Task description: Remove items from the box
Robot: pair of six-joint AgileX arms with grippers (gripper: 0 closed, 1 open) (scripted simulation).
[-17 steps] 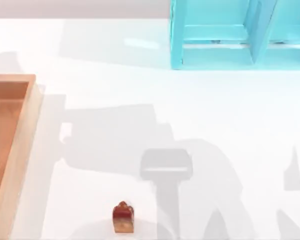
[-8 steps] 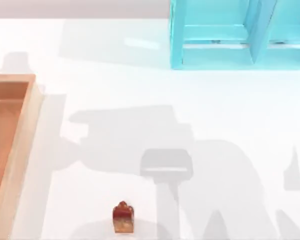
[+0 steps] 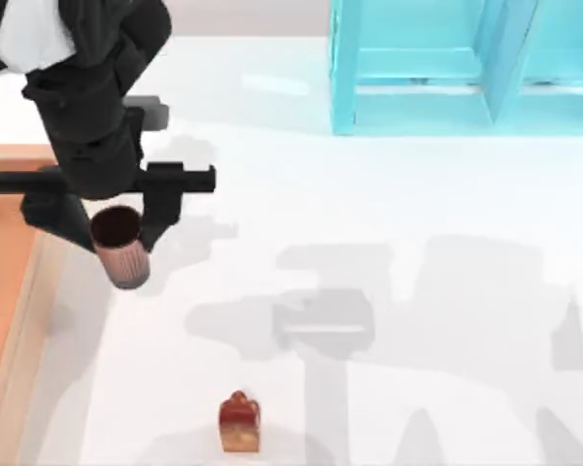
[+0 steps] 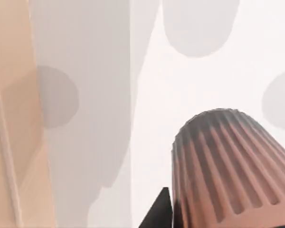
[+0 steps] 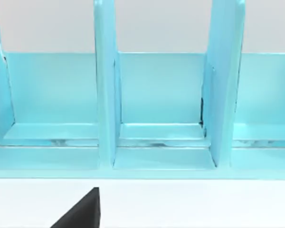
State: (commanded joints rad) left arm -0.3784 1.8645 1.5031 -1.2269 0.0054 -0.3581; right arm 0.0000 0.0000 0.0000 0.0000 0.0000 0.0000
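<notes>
The white bench (image 3: 389,214) carries every object. At its far right stands a turquoise blue shelf unit with upright dividers (image 3: 418,68), which takes no part in the task and faces the parked right arm's wrist camera; whether the right claw is spread or pressed together cannot be told.

At the left edge lies the large shallow light-brown wooden box with a raised tan rim (image 3: 19,340) and an orange-brown floor.

The left arm reaches in from the far left, and its left claw (image 3: 117,233) hangs above the bench just to the right of the box rim. Its dark fingers (image 3: 165,209) are pinched on either side of the dark brown ribbed round cup (image 3: 120,248), which is held clear of the bench with its open mouth toward the overhead camera. That placement is judged to suit setting the cup down outside the box.

The tiny red-and-tan carton-shaped block with a peaked top (image 3: 239,423) stands upright at the near edge, well apart from the box, so it is judged already removed.
</notes>
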